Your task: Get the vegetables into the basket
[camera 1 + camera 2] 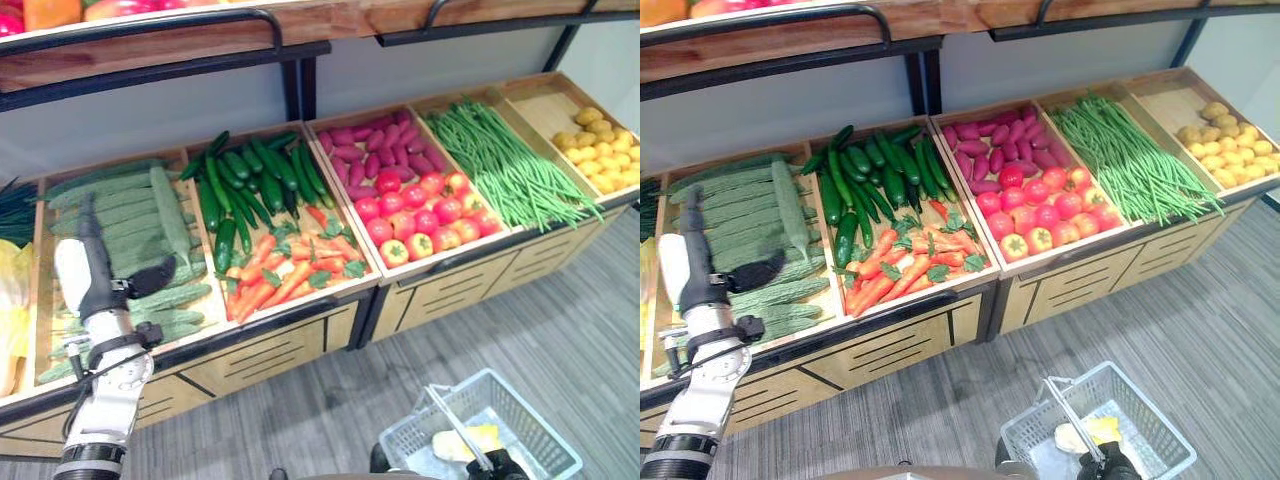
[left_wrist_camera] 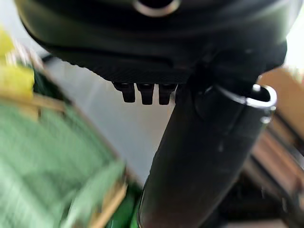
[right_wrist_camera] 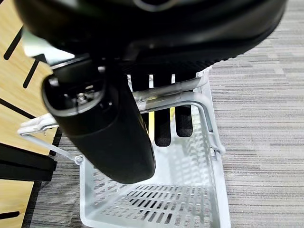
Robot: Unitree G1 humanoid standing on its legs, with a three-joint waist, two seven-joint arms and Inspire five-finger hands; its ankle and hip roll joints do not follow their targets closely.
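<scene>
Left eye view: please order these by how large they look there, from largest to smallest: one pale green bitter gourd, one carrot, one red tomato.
1. Bitter gourd, clearly the longest.
2. Carrot, shorter and thinner.
3. Tomato, smallest, though rounder than the carrot is thick.

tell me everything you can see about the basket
The basket is a pale grey plastic shopping basket with slotted walls and floor and thin swing handles. It hangs tilted above the grey carpet, in front of the produce stand, carried by the right hand, whose fingers curl round the raised handles. A yellow item lies inside.
</scene>
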